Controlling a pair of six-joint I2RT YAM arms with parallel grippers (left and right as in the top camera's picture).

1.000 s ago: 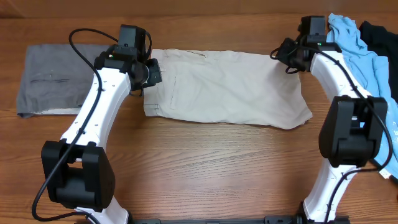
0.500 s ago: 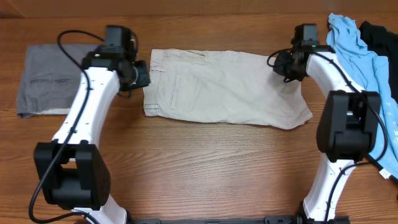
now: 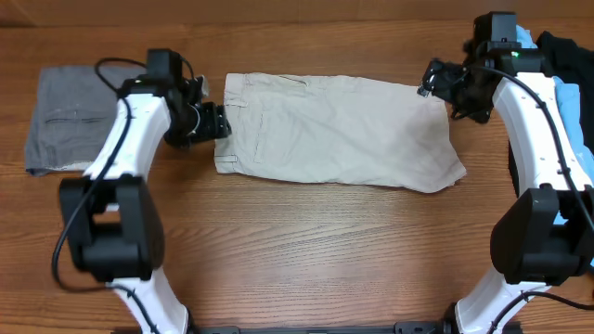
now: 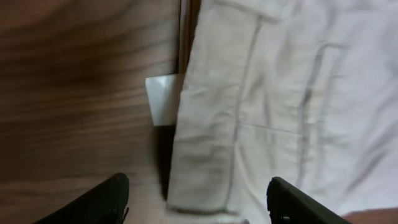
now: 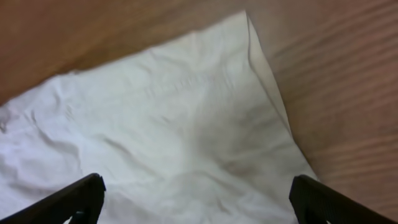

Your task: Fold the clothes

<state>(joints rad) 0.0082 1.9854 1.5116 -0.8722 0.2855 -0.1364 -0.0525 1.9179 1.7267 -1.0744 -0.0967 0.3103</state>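
Seen from above, a pair of pale beige shorts point(image 3: 339, 130) lies flat as a long band across the upper middle of the frame on a wooden table point(image 3: 306, 250), waistband end toward the left, leg hems toward the right. It lies much where it lay a second ago. What has changed is the arms: a moment back both grippers were closed at the two ends of the cloth, and both have since let go, the left one coming down and the right one rising and drawing outward. The left gripper point(image 3: 215, 121) now sits just beside the waistband end at left of centre. Its own camera shows its two fingers point(image 4: 112, 198) spread wide at the bottom corners of the frame with nothing between them, above the waistband edge and a small white tag point(image 4: 163, 99) that pokes out onto bare wood. The right gripper point(image 3: 434, 82) has pulled back toward the upper right, just off the far corner of the shorts. In its wrist view its fingers point(image 5: 81, 198) are also spread wide and empty, with the pointed corner of the cloth lying loose and a little rumpled below. A folded grey garment point(image 3: 60, 116) rests at the upper left, and a blue garment point(image 3: 568, 97) and a black garment point(image 3: 568, 46) sit at the upper right edge, all apart from the shorts. The release suggests one fold has just been laid down. The shorts look too long to be finished, so a further fold, end over end, probably remains.
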